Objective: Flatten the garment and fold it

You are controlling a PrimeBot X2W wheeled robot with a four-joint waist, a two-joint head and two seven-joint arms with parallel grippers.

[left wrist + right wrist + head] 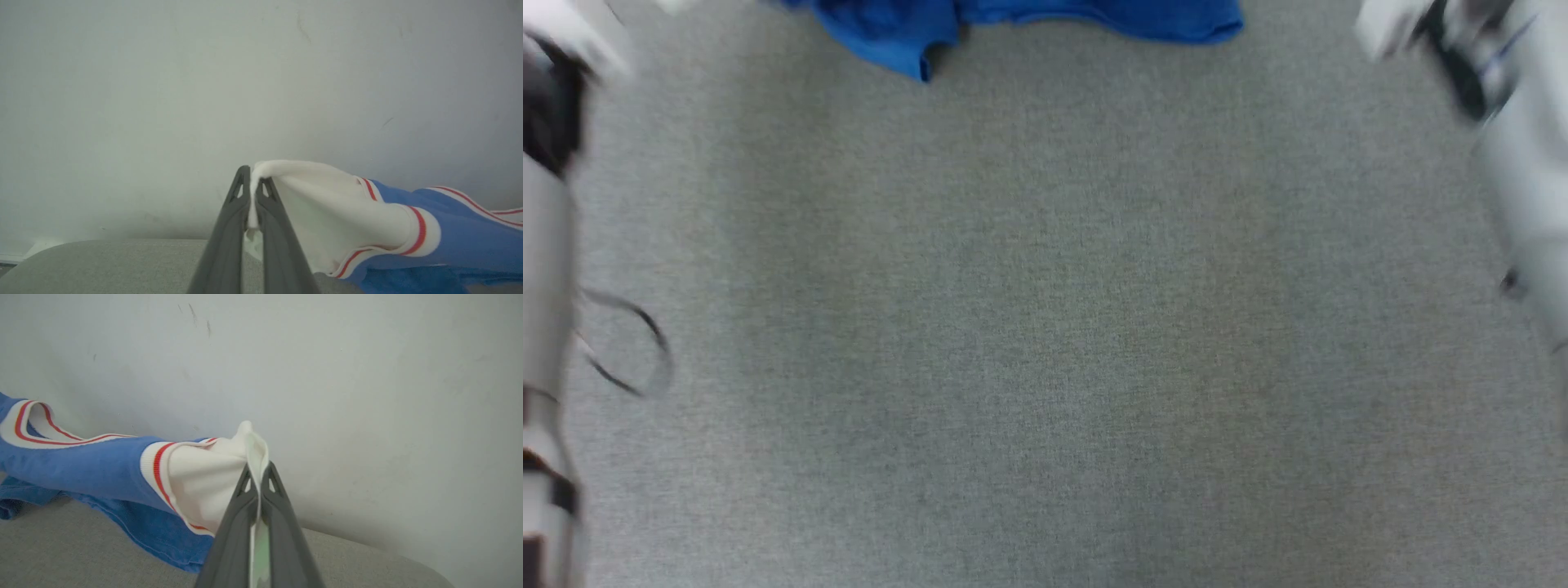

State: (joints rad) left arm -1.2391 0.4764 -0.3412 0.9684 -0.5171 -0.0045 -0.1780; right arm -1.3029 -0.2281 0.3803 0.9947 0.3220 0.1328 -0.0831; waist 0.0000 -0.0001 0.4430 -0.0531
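Pale wall [163, 81] across the back of both wrist views, faintly scuffed, rising close behind the far edge of the surface.

Grey fabric-covered surface [1045, 327] spread wide in the head view, bare across its middle and near part, with ample open room there. Rounded far corners in the wrist views: at lower left for the left wrist, at lower right for the right wrist.

Garment [1013, 20] at the far side of the surface, along the top edge of the head view: blue cloth with its hem sagging onto the grey and one fold dropping lowest, left of centre. Strung between the two grippers in the wrist views, with white sleeves held up clear, red-and-white trim at cuffs and collar, and the blue body drooping to touch the surface beneath.

Left forearm [543, 269] and right forearm [1531, 180], pale and blurred, at the two sides of the head view, flanking the open middle without crossing it.

Left gripper [254, 177] closed tight on a pinch of white sleeve cloth, with fabric squeezed between the fingers and bulging over the tips. Right gripper [258, 469] likewise clamped on the other white sleeve, with a thin fold running down between its fingers.

Thin dark cable loop [645, 343] just beside the left forearm, over the left margin of the surface.
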